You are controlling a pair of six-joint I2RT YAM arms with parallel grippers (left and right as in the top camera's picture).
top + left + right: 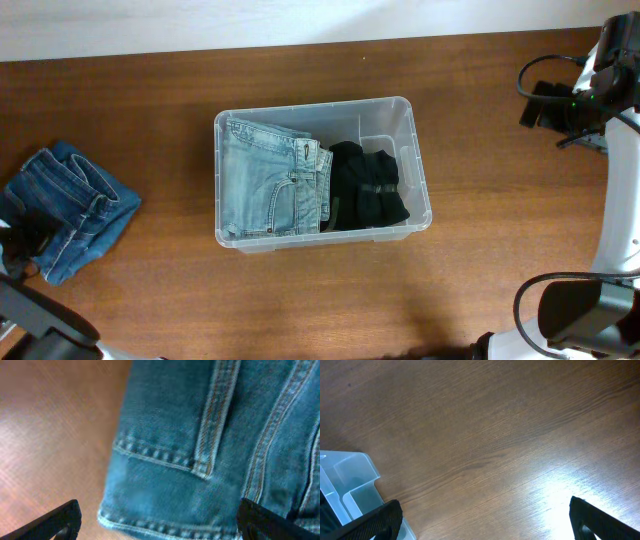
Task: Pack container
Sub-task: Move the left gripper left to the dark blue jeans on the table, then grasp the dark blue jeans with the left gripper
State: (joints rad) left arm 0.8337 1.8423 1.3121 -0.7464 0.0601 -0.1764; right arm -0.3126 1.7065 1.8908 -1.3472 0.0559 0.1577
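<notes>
Container: You see a big clear plastic tub (312, 106) with round corners and a thick rim.
Where it is: It sits in the middle of the brown table (300, 300), long side running left to right.
See-through walls: You can look right through them to the clothes inside.
Left half of tub: Light blue jeans (265, 180) lie folded flat here.
Right half of tub: A black bundle of clothes (368, 185) lies just beside the light jeans, touching them.
On the table: Dark blue jeans (70, 205) lie in a heap near the left edge, well apart from the tub.
Your left gripper (160, 522): It is spread wide over the hem of the dark jeans and holds nothing. You cannot tell if it touches the cloth.
Your right gripper (487, 522): It is spread wide too, over bare wood, with nothing in it. A corner of the tub shows at the left of its view.
</notes>
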